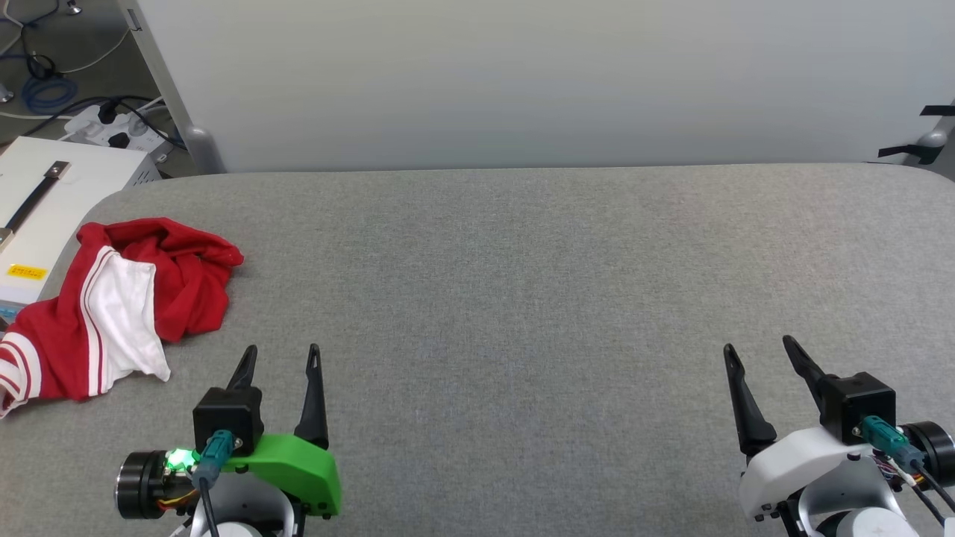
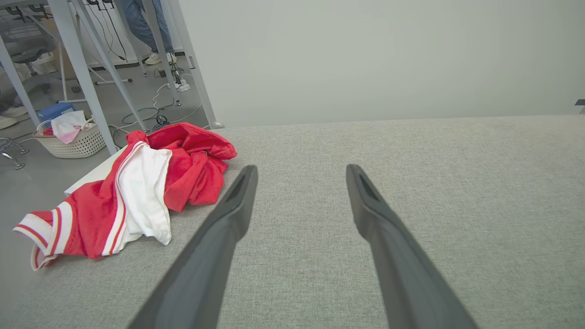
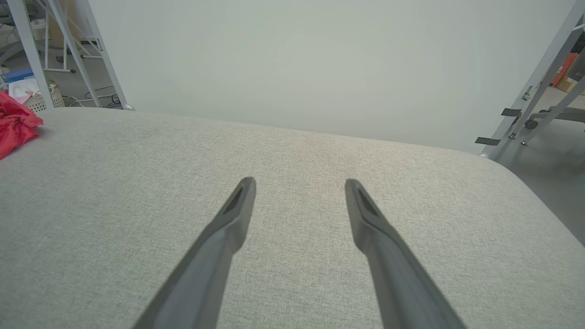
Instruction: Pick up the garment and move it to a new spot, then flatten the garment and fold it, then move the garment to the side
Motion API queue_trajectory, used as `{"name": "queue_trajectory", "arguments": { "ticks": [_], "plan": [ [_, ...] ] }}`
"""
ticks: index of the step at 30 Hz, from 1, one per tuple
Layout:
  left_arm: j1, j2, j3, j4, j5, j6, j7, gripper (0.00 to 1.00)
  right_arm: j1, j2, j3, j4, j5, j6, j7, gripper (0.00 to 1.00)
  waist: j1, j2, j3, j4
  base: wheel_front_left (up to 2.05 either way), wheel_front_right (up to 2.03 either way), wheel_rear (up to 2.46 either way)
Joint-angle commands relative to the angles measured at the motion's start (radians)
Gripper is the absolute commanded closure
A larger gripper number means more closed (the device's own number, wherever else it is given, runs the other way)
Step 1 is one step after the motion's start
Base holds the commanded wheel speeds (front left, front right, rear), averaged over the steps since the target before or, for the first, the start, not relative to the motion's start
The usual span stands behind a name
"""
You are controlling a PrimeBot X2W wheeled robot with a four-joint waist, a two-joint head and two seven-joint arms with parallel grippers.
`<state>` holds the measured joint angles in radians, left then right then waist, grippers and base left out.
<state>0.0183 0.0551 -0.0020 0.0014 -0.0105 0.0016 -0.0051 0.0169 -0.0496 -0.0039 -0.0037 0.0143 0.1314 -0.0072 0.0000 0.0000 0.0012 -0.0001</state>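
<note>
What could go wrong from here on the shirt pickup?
1. The shirt lies bunched at the left edge of the table, its striped hem seemingly past that edge; a sideways nudge might drop it off.
2. It is crumpled in layers, so the open left jaws may pinch only one fold and lift it twisted.
3. The open right jaws sit far across the table, a long reach for flattening.

You've got the garment point(image 1: 119, 306) lying on the desk point(image 1: 522, 261) at its far-left edge. The left claw point(image 1: 283, 348) is over the desk just right of it & nearer the robot, not touching. Right claw point(image 1: 758, 344) is well apart, over the desk's right front. A wall panel point(image 1: 522, 74) stands behind the desk, & a box point(image 1: 45, 194) sits off the desk's left side, behind the garment.
</note>
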Motion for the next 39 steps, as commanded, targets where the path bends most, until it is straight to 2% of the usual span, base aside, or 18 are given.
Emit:
{"name": "queue_trajectory", "arguments": {
  "ticks": [1,39],
  "plan": [
    [-0.001,0.0,-0.003,-0.006,-0.005,0.009,-0.01,0.0,0.0,0.0,-0.006,-0.005,0.01,0.0,-0.012,0.0,0.0,0.0,0.0,0.0,0.0,0.0,0.0],
    [0.002,-0.002,-0.023,-0.038,-0.016,0.048,-0.09,0.0,0.02,0.0,-0.016,-0.064,0.091,0.0,-0.09,0.0,0.0,0.0,0.006,0.005,0.0,0.0,0.0]
  ]
}}
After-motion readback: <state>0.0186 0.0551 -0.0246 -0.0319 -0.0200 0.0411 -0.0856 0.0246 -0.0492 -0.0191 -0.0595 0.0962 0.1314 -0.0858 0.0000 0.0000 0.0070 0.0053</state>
